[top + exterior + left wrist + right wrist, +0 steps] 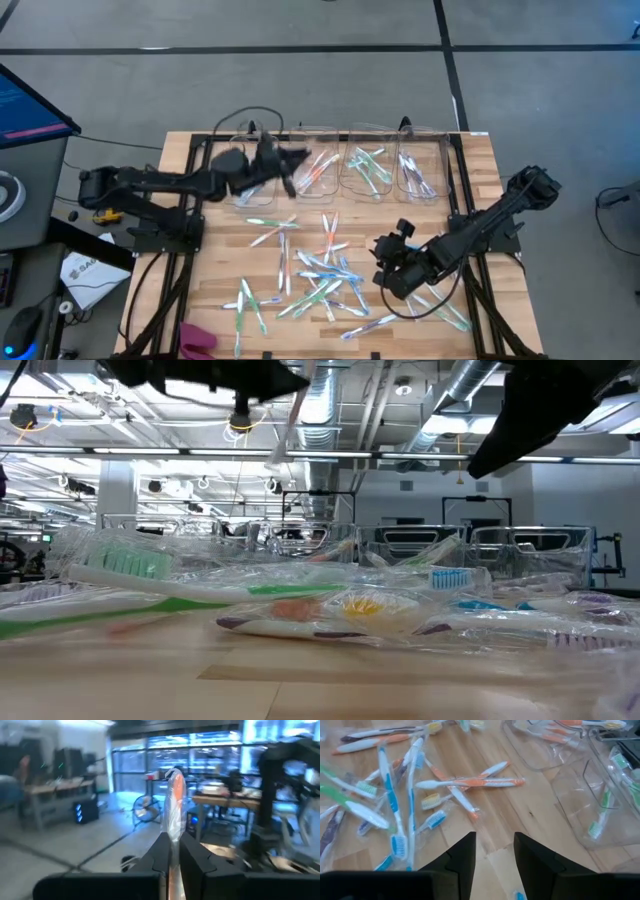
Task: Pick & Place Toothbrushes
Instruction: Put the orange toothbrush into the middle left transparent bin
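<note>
Many wrapped toothbrushes [315,270] lie scattered flat on the wooden table, with blue, green, orange and purple accents; they also fill the low view [300,600] and the right wrist view [395,795]. My left gripper [292,165] [172,855] is raised at the far row of clear bins [365,165], shut on an orange toothbrush [318,163] [175,805] [290,420]. My right gripper [385,262] [494,850] hovers open above the right side of the pile, touching nothing. My left gripper pinches the wrapped orange toothbrush between its two fingers at the handle [173,837]; the end behind the fingertips is hidden. The brush runs along the fingers and sticks out well past them. It is lifted clear of the table, in the air over the bins.
Several clear bins [580,795] stand along the table's far edge and hold some toothbrushes. A pink object [195,340] lies at the near left edge. Black frame rails run along both table sides. A monitor and clutter sit off the table to the left.
</note>
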Available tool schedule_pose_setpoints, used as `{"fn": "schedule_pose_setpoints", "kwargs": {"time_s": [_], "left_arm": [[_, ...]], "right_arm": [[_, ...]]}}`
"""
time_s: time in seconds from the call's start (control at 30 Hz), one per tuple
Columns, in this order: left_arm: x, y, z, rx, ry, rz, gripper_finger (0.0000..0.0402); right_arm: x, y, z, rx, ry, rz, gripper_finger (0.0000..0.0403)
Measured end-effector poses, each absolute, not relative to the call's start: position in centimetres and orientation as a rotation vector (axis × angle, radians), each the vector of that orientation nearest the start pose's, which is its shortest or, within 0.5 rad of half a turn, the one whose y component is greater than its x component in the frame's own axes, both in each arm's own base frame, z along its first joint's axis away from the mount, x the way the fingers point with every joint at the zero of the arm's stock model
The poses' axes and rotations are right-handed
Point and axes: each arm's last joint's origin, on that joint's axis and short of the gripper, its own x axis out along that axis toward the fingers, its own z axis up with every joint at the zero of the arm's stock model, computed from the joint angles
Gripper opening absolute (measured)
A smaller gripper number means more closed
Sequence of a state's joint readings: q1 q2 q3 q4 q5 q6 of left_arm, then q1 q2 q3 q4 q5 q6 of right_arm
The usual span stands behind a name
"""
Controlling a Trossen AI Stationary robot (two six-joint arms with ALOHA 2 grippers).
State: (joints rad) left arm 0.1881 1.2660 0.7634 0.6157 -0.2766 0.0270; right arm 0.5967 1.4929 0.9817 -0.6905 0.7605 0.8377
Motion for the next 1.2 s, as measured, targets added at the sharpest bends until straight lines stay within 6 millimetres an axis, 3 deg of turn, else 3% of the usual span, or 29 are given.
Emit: {"fn": "schedule_pose_setpoints", "kwargs": {"time_s": [0.13,0.33,0.5,0.77,1.2], "left_arm": [[27.7,9.6,28.3,-0.091,-0.078,0.493,0.0011],[29.6,12.4,24.0,-0.158,0.008,0.532,0.0012],[30.4,13.2,21.5,-0.181,0.08,0.554,0.002],[30.1,13.7,20.1,-0.295,0.165,0.598,0.0055],[29.9,13.7,19.7,-0.314,0.197,0.654,0.0136]], "right_arm": [[24.1,13.3,21.6,0.02,0.779,-0.515,0.0127],[24.3,12.8,21.6,0.007,0.783,-0.526,0.0127],[24.3,12.8,21.6,-0.014,0.789,-0.517,0.0127],[24.3,12.8,21.6,-0.024,0.792,-0.512,0.0127],[24.4,12.8,21.7,-0.034,0.792,-0.507,0.0127]]}}
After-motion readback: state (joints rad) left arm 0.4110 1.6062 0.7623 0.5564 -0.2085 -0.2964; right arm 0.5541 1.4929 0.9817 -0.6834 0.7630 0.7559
